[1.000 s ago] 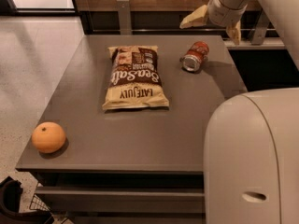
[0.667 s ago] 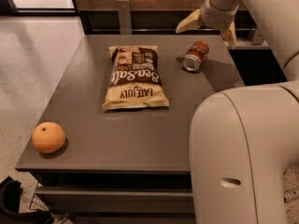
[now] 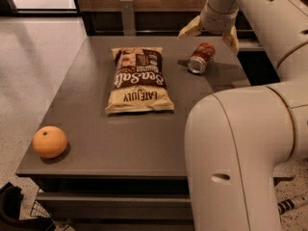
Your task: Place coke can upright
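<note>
Since the earlier frame the gripper (image 3: 208, 38) has sunk a little lower over the far right corner of the table (image 3: 96, 143), and the arm (image 3: 240, 153) now fills more of the near right side. Its two fingers (image 3: 189, 29) are spread wide apart, one on each side above the can (image 3: 201, 57), holding nothing and not touching it. That can lies on its side near the far right corner, its silver end turned toward the near edge. A bag (image 3: 139, 81) lies flat just left of it, in the table's middle. An orange (image 3: 49, 141) sits at the near left corner, well apart from both.
</note>
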`<state>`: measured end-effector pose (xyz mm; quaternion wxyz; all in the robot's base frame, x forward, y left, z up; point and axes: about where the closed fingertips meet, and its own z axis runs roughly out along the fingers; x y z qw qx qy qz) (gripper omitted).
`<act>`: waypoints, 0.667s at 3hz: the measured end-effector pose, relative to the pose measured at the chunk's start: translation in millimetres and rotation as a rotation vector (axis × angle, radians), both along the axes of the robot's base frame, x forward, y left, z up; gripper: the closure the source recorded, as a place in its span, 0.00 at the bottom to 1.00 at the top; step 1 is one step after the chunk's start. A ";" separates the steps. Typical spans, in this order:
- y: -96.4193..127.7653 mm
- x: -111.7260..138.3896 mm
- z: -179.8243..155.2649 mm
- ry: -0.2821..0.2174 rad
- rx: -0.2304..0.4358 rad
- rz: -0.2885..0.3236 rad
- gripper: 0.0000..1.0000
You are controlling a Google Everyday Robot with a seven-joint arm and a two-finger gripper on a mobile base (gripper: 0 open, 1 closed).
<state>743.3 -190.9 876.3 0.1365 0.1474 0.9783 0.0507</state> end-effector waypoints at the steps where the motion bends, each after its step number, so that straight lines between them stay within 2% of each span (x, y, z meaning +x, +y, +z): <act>1: 3.7 -0.5 -13.6 0.032 0.027 -0.010 0.00; 2: 5.2 0.4 -29.9 0.072 0.044 -0.022 0.00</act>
